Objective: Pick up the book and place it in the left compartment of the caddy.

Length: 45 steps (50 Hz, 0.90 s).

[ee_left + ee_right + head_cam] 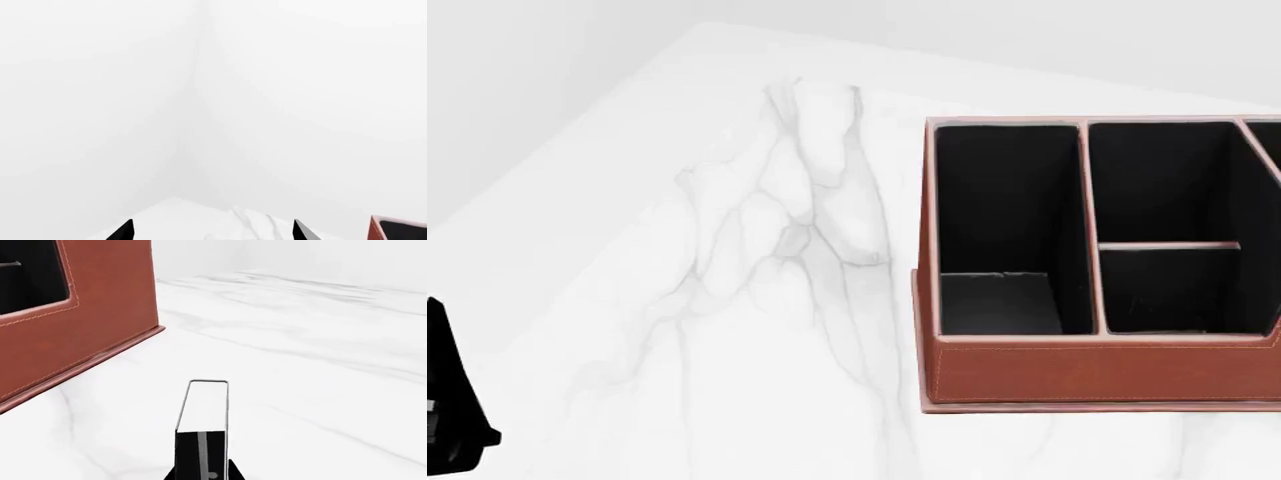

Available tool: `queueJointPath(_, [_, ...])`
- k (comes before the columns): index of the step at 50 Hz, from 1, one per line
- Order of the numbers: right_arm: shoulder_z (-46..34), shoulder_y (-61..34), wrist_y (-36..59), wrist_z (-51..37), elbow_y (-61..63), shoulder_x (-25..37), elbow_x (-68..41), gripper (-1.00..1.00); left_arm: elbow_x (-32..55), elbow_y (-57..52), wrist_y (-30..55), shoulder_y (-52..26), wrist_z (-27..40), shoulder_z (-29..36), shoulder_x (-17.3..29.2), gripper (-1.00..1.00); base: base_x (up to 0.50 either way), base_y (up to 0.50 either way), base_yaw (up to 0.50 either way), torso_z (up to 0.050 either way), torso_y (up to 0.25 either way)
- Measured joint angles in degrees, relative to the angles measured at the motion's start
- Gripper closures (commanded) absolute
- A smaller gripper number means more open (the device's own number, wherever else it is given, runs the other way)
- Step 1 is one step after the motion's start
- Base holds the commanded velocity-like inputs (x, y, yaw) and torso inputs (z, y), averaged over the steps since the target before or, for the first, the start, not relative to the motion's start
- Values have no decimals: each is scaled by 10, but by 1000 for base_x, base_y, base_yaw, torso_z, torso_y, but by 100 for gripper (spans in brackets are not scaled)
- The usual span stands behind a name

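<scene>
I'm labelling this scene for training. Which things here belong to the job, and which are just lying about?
Job in hand:
- the book, held in the right gripper
- the caddy
- its left compartment

Not part of it:
- the other compartments
- the marble table
- the left gripper, open and idle

A white marble-veined table [694, 300] carries the reddish-brown caddy [1094, 370] at its right side.
</scene>
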<state>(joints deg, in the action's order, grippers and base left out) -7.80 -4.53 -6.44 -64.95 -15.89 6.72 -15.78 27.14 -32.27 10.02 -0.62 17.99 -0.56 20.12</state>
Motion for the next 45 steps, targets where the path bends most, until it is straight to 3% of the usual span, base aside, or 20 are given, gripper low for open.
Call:
queueJointPath(22, [-37,61,72,-14,219,69,49,100,-3,6,-5,1,-1,8,3,-100,0,0,0,0,1])
queueJointPath(45, [-77,27,243,88,471,188,1,100,0,7,-7,0,3,7,7,-100,0,0,0,0,1])
